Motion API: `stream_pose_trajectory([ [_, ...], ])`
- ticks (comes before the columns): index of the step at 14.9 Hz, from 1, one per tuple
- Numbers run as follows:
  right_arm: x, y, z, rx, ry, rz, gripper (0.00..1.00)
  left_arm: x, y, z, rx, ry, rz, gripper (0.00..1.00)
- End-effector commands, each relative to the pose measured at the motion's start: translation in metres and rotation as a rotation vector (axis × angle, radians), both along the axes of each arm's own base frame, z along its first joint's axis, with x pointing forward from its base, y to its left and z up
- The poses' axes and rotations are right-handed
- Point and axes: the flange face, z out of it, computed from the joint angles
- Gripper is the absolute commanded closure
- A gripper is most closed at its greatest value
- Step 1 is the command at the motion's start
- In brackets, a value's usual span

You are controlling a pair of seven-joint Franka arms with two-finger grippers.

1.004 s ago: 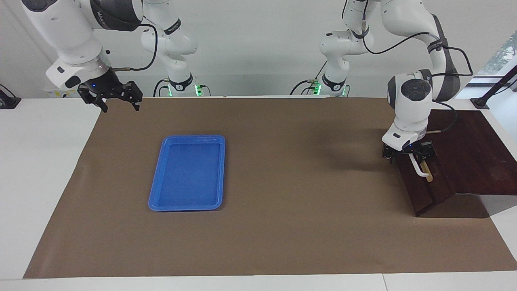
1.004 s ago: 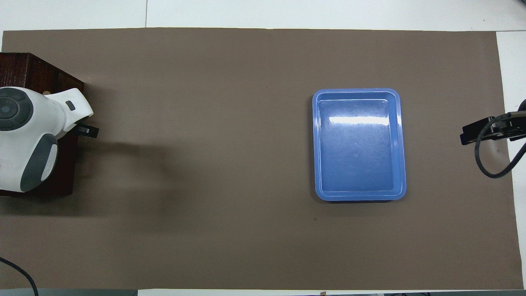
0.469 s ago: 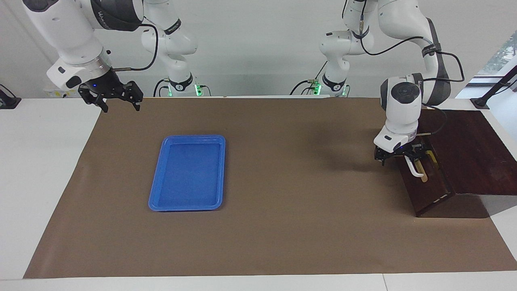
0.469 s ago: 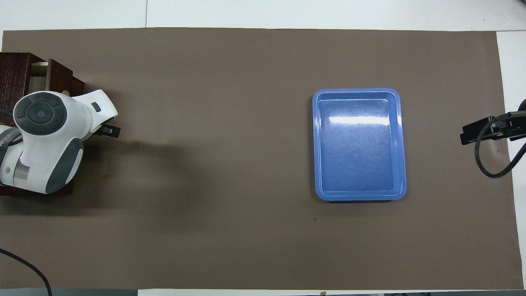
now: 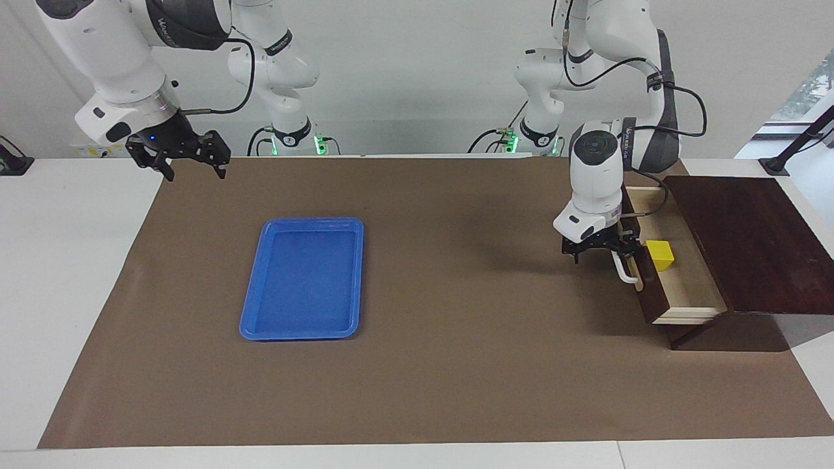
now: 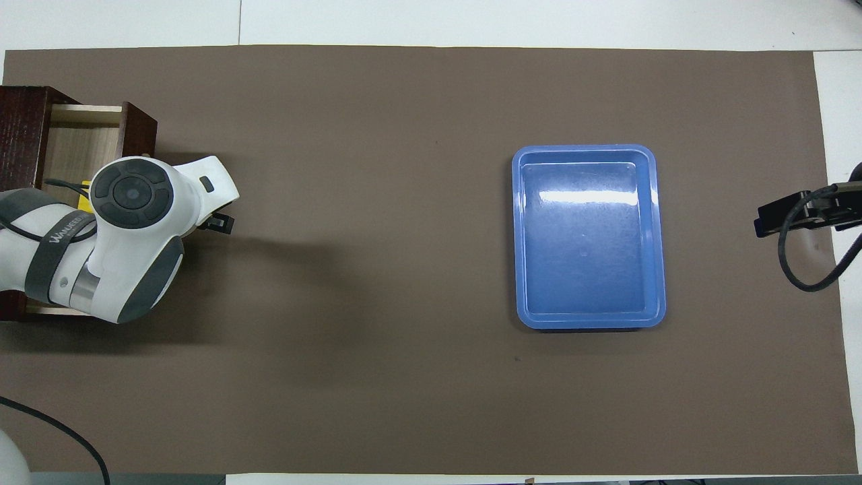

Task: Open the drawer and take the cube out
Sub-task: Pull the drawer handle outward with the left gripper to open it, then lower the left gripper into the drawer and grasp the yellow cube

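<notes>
The drawer (image 5: 690, 283) of the dark brown box (image 5: 749, 241) stands pulled out at the left arm's end of the table, and its pale wood inside shows. The small yellow cube (image 5: 659, 255) lies in the drawer. My left gripper (image 5: 616, 251) is open around the white bar handle (image 5: 625, 268) on the drawer's dark front. In the overhead view the left arm covers most of the drawer (image 6: 81, 138), and only a sliver of the cube (image 6: 82, 201) shows. My right gripper (image 5: 194, 170) waits open and empty in the air over the mat's edge at the right arm's end.
A flat blue tray (image 5: 303, 280) lies empty on the brown mat toward the right arm's end; it also shows in the overhead view (image 6: 589, 236). The right gripper's tip (image 6: 781, 214) shows at the edge of the overhead view.
My left gripper has pulled the drawer out toward the middle of the table by its handle. The pale inside and the yellow cube have come into sight. The right arm has not moved.
</notes>
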Motion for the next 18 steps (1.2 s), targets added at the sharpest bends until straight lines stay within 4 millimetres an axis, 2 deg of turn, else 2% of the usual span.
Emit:
stream_pose_trajectory([
  [1,-0.005,0.000,0.001,-0.020,0.004,-0.003,0.00,-0.013,-0.020,-0.001,-0.007,0.020,0.007,0.00],
  [3,-0.004,0.000,0.002,-0.020,0.003,-0.003,0.00,-0.013,-0.023,0.002,0.013,0.047,0.016,0.00],
  [6,-0.005,0.000,0.001,-0.020,0.004,-0.003,0.00,0.005,-0.018,0.043,0.015,0.069,0.073,0.00],
  [9,-0.005,0.000,0.001,-0.020,0.006,-0.005,0.00,0.028,-0.023,0.091,-0.057,0.121,0.178,0.00],
  [11,-0.005,-0.003,0.001,-0.020,0.004,-0.009,0.00,0.035,-0.019,0.123,-0.169,0.133,0.255,0.00],
  [14,-0.005,-0.004,0.001,-0.020,0.004,-0.011,0.00,0.037,0.022,0.158,-0.245,0.075,0.482,0.00],
  [18,-0.005,-0.004,0.001,-0.020,0.004,-0.011,0.00,0.040,0.082,0.170,-0.316,-0.010,0.917,0.00],
])
